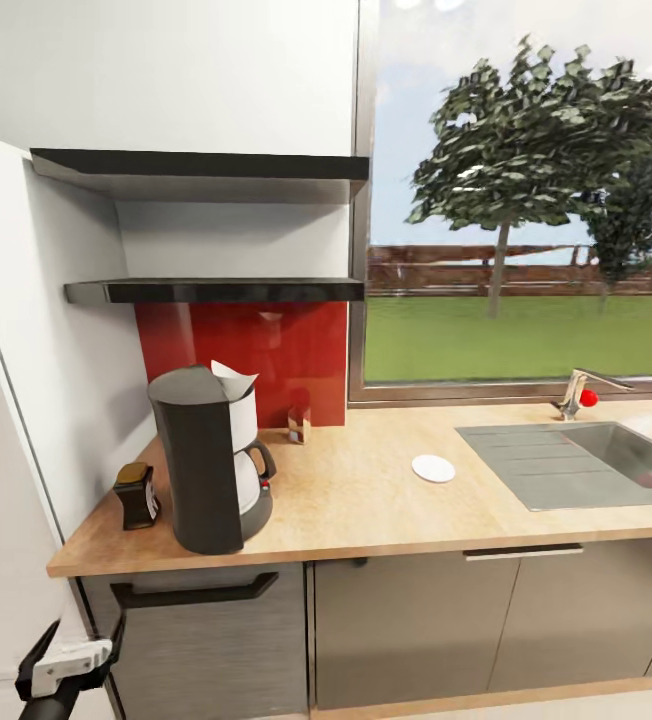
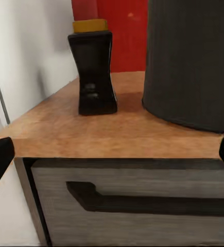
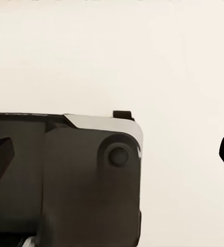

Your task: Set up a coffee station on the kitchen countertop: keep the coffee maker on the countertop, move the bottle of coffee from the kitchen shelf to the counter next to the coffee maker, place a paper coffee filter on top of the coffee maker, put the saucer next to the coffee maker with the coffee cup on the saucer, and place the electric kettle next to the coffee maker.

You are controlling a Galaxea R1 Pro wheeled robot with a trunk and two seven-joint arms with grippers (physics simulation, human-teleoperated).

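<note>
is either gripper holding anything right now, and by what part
Nothing is held. The left gripper has its fingertips spread wide with only air between them, short of the bottle of coffee on the countertop. The right gripper is open and empty too.

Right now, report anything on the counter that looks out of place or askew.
Nothing is spilled or toppled. The saucer lies alone mid-counter, apart from the coffee maker, with no cup on it. The paper coffee filter sits atop the maker, its pointed edge sticking up.

Left gripper (image 1: 66, 670) low, jaws spread wide, right gripper (image 3: 112, 157) jaws spread
</note>
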